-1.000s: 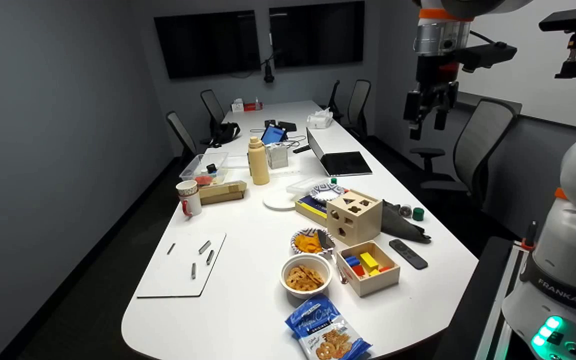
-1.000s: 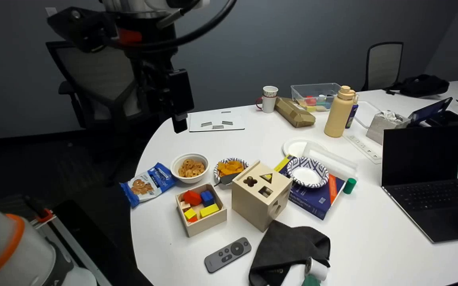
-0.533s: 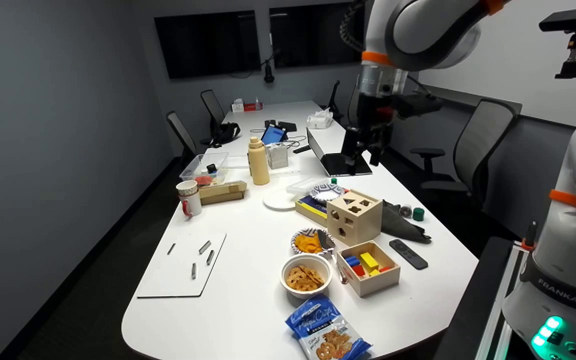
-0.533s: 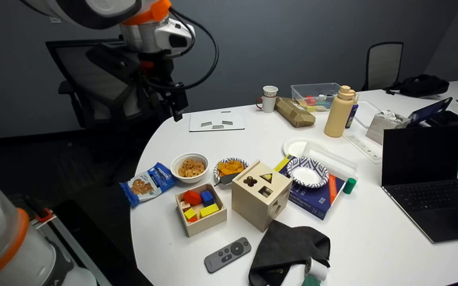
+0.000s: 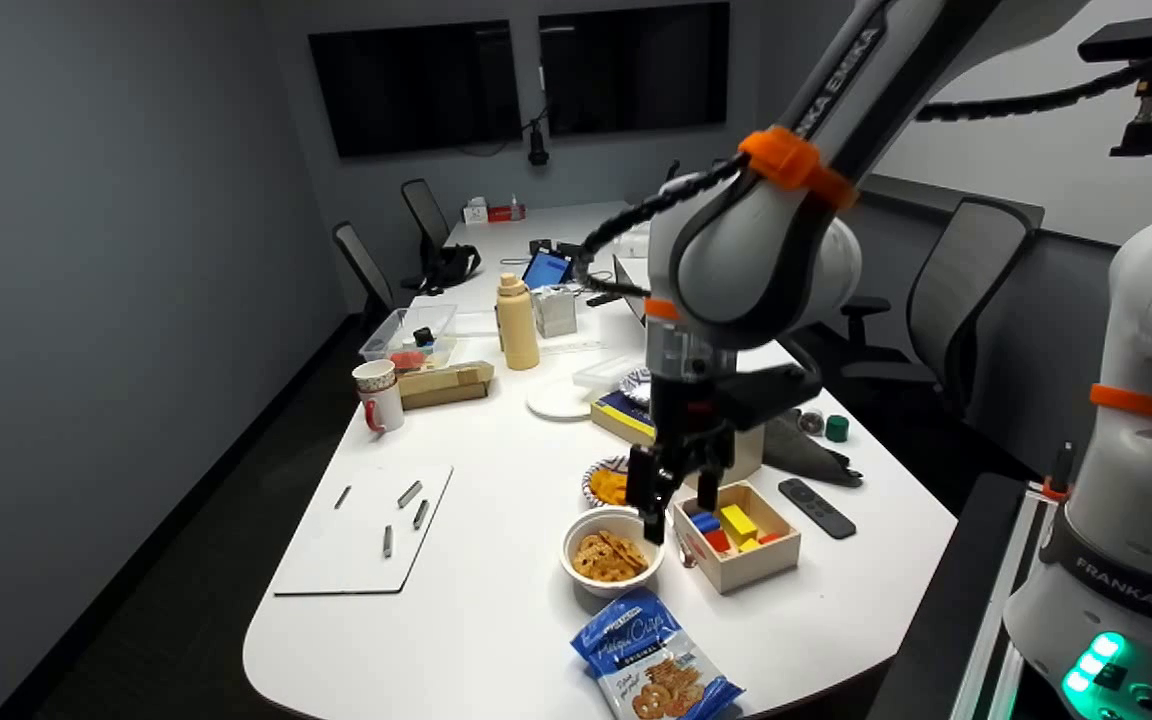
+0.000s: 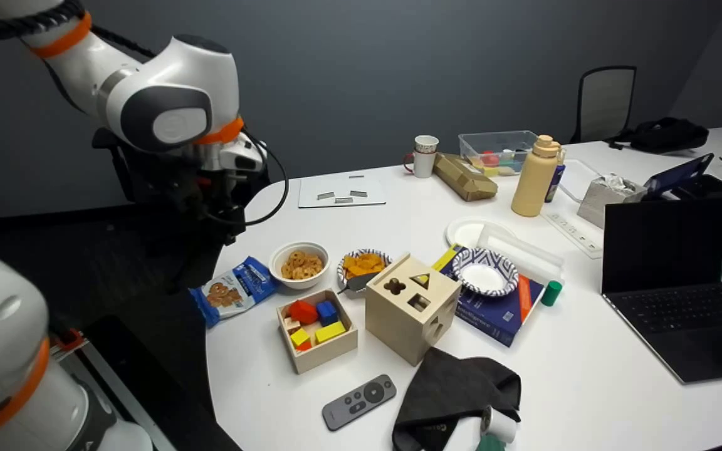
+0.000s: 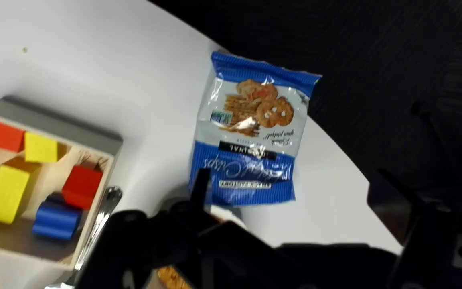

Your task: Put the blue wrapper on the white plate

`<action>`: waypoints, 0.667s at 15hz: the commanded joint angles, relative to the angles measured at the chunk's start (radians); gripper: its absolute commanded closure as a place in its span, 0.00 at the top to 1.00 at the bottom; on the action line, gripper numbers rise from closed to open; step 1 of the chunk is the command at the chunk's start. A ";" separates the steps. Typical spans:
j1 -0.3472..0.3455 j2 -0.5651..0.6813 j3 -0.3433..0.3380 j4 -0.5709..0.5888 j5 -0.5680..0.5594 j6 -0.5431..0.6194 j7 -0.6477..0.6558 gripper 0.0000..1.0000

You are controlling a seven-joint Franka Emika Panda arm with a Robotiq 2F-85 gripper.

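My fingers (image 5: 654, 522) are spread apart and hang above the rounded end of the worktop (image 5: 476, 650). At that end lies the blue wrapper (image 7: 251, 132), a snack bag printed with pretzel crisps; looking down from my wrist, I see one of its corners poke out past the edge.

Just beside it, farther in from the edge, stands a white bowl (image 6: 299, 283) of crisps; whether the two touch I cannot tell. The wooden box (image 5: 761, 568) of coloured blocks stands near the bowl, toward the edge by my base (image 5: 1131, 500).

The white plate (image 5: 551, 404) lies farther up the worktop, well apart from the wrapper and well in from both long edges. A translucent plastic piece (image 6: 524, 254) lies over or against its rim, I cannot tell which. Near the long edge away from my base stands a mug (image 5: 379, 397); a white sheet (image 5: 336, 560) lies by the rounded corner on that side.
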 commanded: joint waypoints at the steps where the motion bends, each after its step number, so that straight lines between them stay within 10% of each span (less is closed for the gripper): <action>1: 0.051 0.260 0.065 0.047 0.252 0.150 -0.092 1.00; 5: -0.001 0.464 0.179 0.121 0.382 0.235 -0.113 1.00; 10: 0.050 0.620 0.147 0.159 0.258 0.406 0.063 1.00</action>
